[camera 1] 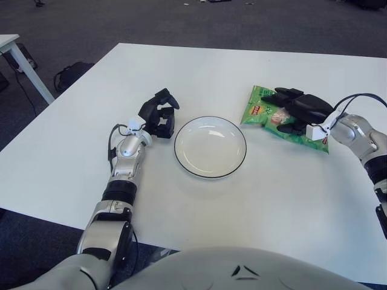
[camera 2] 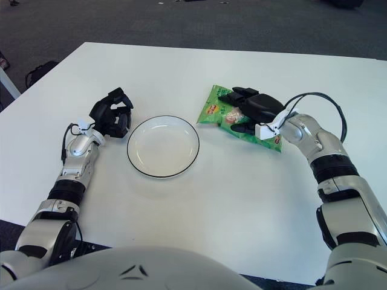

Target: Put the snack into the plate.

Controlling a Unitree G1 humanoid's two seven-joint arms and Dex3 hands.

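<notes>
- the green snack bag (camera 1: 266, 110) lies flat on the white table (camera 1: 242, 193), just to the right of the plate (camera 1: 210, 147) and not in it.
- the right hand (camera 1: 299, 109) lies on top of the bag, black fingers (camera 2: 239, 93) stretched over it and the thumb at its near edge; a firm grip cannot be told.
- the white plate with a dark rim sits between the two hands.
- the left hand (camera 1: 158, 115) shows just left of the plate, fingers curled, holding nothing.
</notes>
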